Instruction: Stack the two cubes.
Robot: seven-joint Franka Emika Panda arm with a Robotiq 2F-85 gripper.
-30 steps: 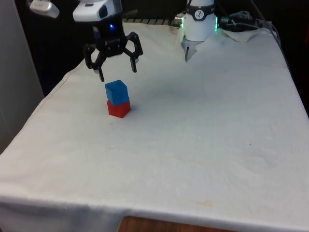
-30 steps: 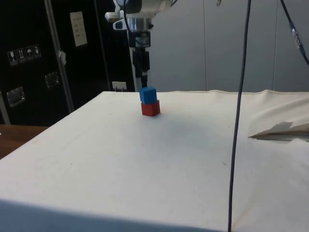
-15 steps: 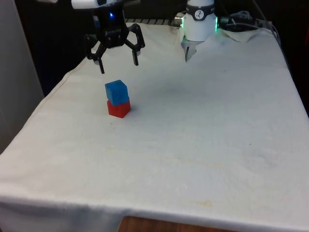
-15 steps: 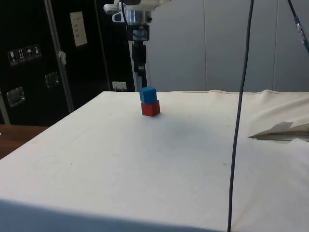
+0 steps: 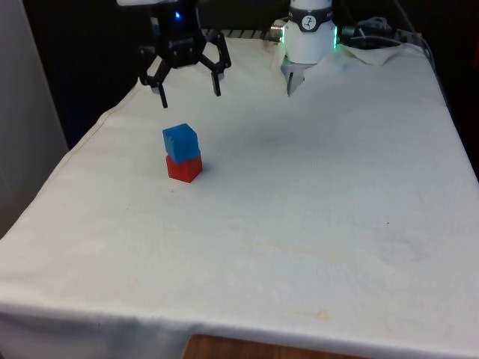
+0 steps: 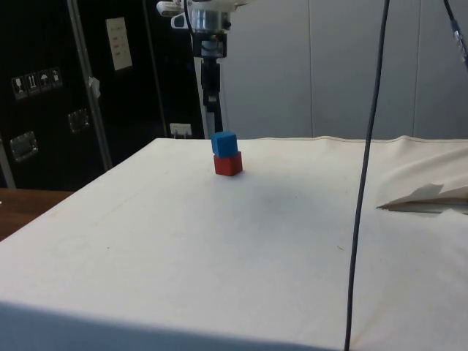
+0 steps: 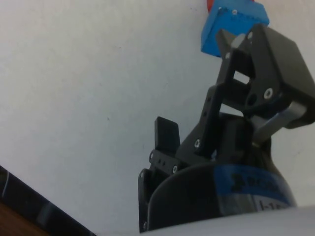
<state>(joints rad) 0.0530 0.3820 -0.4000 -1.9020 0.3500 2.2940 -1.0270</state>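
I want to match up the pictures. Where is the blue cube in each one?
Front view: the blue cube sits toward the front view's left, below the open gripper.
Side view: blue cube left of centre, under the gripper.
Wrist view: blue cube beyond the fingers.
Shared landmark: the red cube beneath it.

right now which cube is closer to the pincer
The blue cube: it sits on top of the red cube, directly under the open pincer raised above the stack.
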